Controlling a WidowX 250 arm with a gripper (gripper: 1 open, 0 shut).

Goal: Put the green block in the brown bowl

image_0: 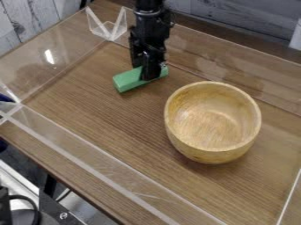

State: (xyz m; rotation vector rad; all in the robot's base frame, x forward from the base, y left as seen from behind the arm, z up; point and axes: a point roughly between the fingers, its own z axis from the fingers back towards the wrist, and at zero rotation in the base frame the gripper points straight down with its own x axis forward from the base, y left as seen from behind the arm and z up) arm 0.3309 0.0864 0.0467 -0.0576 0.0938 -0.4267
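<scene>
The green block (132, 80) is a small flat bright green piece near the middle of the wooden table, just left of the brown bowl's far rim. My black gripper (150, 68) comes straight down from above, its fingers shut on the block's right end. The block sits slightly tilted, with its left end sticking out free. The brown bowl (213, 120) is a round light wooden bowl with a thick rim. It stands empty to the right of the block and nearer the camera, apart from the gripper.
Clear acrylic walls (47, 61) fence the wooden table (94, 123) on the left, front and back. A clear folded piece (104, 24) sits at the back left corner behind the arm.
</scene>
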